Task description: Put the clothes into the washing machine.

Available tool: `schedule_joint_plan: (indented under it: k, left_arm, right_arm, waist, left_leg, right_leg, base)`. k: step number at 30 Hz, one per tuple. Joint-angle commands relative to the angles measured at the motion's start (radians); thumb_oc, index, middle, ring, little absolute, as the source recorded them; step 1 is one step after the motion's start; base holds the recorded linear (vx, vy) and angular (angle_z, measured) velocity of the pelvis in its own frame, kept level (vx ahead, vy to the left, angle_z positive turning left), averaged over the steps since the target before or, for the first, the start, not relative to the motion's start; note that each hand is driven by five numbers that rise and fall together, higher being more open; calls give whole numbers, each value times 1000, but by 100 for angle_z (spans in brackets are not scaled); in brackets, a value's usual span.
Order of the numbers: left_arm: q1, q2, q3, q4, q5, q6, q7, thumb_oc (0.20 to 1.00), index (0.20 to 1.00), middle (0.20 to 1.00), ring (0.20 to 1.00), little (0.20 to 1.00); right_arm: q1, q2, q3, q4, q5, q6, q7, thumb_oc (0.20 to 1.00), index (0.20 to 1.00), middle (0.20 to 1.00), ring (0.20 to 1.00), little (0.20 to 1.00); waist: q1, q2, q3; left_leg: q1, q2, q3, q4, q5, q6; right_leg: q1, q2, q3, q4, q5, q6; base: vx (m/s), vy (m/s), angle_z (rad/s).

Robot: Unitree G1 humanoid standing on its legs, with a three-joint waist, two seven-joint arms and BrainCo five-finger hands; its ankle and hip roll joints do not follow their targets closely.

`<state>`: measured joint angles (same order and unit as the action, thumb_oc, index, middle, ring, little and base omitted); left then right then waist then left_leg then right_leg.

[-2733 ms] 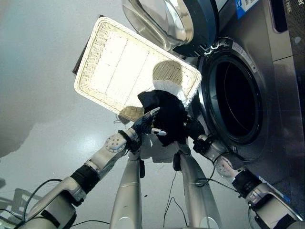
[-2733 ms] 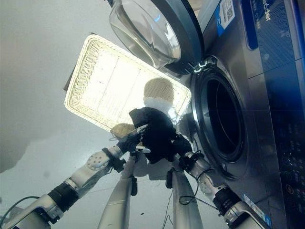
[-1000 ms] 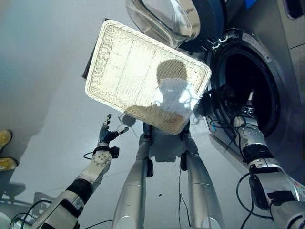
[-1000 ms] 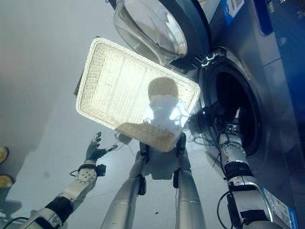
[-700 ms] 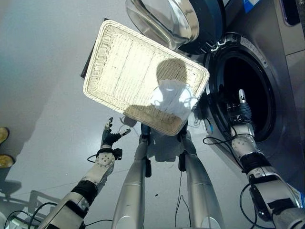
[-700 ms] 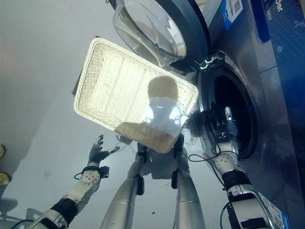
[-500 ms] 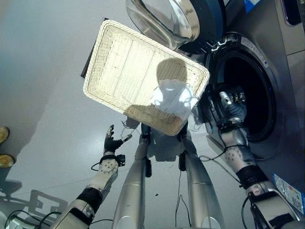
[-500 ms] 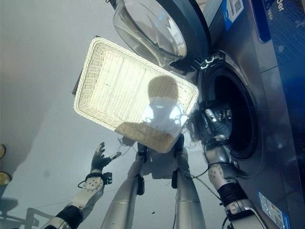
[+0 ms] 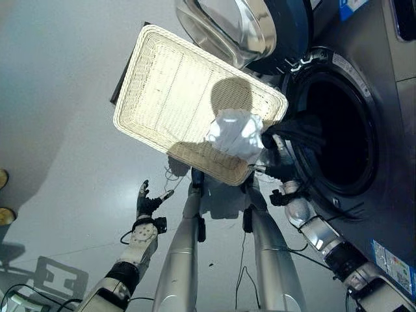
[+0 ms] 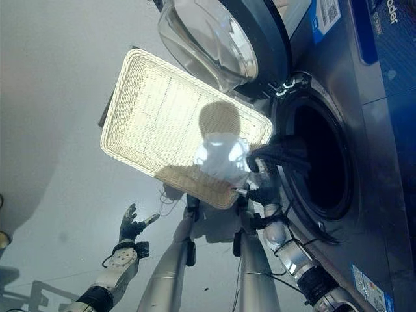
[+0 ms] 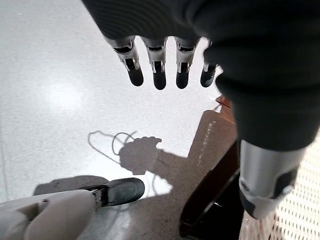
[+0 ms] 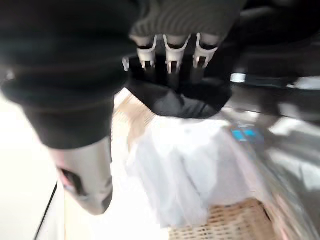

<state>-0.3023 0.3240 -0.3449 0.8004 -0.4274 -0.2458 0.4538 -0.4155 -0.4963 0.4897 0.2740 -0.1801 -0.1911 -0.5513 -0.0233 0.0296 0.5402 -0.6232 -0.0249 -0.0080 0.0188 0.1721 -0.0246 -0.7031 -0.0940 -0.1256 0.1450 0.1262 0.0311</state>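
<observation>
We see a white basket [image 9: 169, 91] on a dark brown stand, and at its 4 o'clock corner lies a white cloth [image 9: 235, 133]. At 3 o'clock from the basket stands the washing machine [image 9: 383, 130] with its round door [image 9: 240, 26] swung open up at 12 o'clock. A dark cloth [image 9: 296, 130] hangs over the front edge of the drum hole, half in and half out, touching the white cloth's side. Our right hand [image 12: 170, 55] is just beside both cloths, with its fingers pointing out straight and holding nothing. Our left hand [image 9: 148, 201] is well apart at 7 o'clock from the basket, over the bare floor, fingers spread and loose, holding nothing too. We think the white cloth is soft, light and floppy. It will sag and slip if we only pinch an edge. We think it best to grab a big bunch in the middle of the pile. The dark cloth may slide back out, so we think it needs a push deeper in.
</observation>
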Motion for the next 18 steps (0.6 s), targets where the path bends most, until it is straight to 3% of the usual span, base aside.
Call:
schedule_joint_plan:
  k: [1, 5, 9, 13, 15, 18]
  left_arm:
    - [27, -6, 11, 8, -23, -1, -12, 1000, 1000, 1000, 1000, 1000]
    - [-7, 0, -4, 41, -23, 0, -32, 1000, 1000, 1000, 1000, 1000]
    - [-42, 11, -12, 74, -20, 9, -65, 1000, 1000, 1000, 1000, 1000]
    - [-59, 14, -27, 87, -6, 14, -70, 1000, 1000, 1000, 1000, 1000]
    - [-58, 11, -30, 94, -7, 8, -73, 1000, 1000, 1000, 1000, 1000]
    - [-56, 0, -34, 96, -6, 16, -63, 1000, 1000, 1000, 1000, 1000]
  right_arm:
    - [-12, -46, 45, -98, -129, 11, -35, 1000, 1000, 1000, 1000, 1000]
    - [-128, -93, 111, -50, -274, 136, -40, 1000, 1000, 1000, 1000, 1000]
    - [-250, -127, 171, 21, -267, 225, 14, 1000, 1000, 1000, 1000, 1000]
    - [-294, -105, 162, 90, -24, 208, -12, 1000, 1000, 1000, 1000, 1000]
    - [-298, -87, 135, 120, -7, 195, -33, 1000, 1000, 1000, 1000, 1000]
    - [-302, -62, 93, 128, 164, 155, -72, 1000, 1000, 1000, 1000, 1000]
  waist:
    - [3, 46, -20]
    - [28, 50, -20]
    - [53, 52, -20]
    - [70, 53, -20]
    - [75, 54, -20]
    - [81, 55, -20]
  left_leg:
    - [-12, -48, 55, 45, -49, -7]
    - [-13, -51, 46, 49, -50, -7]
    - [-14, -53, 37, 53, -51, -6]
    - [-14, -52, 31, 46, -48, -5]
    - [-16, -53, 29, 47, -48, -4]
    - [-21, -55, 27, 47, -49, 0]
  right_leg:
    - [12, 44, -13, 59, -73, 55]
    - [15, 34, -31, 66, -77, 64]
    - [14, 28, -49, 75, -79, 68]
    - [13, 27, -60, 79, -80, 67]
    - [10, 27, -64, 84, -82, 67]
    - [3, 25, -69, 89, -80, 68]
  base:
    - [4, 21, 6]
    - [10, 6, 16]
    - [18, -5, 23]
    - [19, -15, 29]
    - [16, 7, 21]
    - [16, 15, 15]
